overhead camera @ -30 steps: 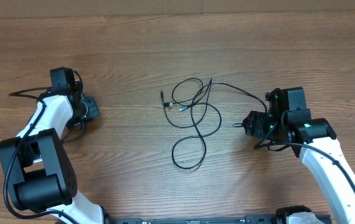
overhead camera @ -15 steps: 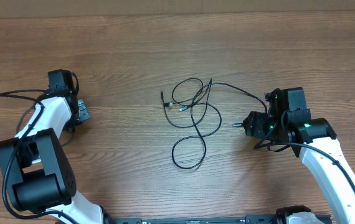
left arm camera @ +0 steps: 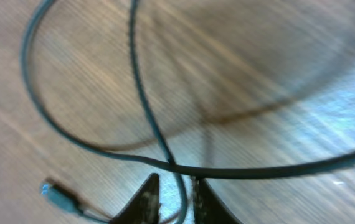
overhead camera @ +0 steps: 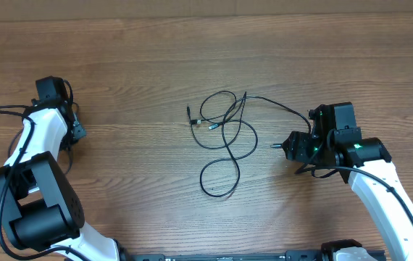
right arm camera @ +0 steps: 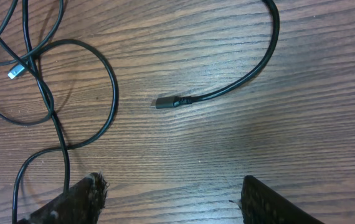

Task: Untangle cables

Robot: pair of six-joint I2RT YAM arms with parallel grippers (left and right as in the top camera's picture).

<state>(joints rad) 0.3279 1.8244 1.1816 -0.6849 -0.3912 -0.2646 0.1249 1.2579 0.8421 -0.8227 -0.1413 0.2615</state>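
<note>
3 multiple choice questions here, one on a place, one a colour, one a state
1. Where on the brown wooden table do the thin black flexible cables lie? A) its middle B) its left edge C) its far corner
2. What colour are the small lights on the white right arm? A) red B) green C) blue
3. How is the right gripper? A) shut on a plug B) shut, empty C) open, empty
Answers: 1 A, overhead shows them centred; 2 B, they glow green; 3 C, right wrist view shows its fingers wide apart, nothing between.
</note>
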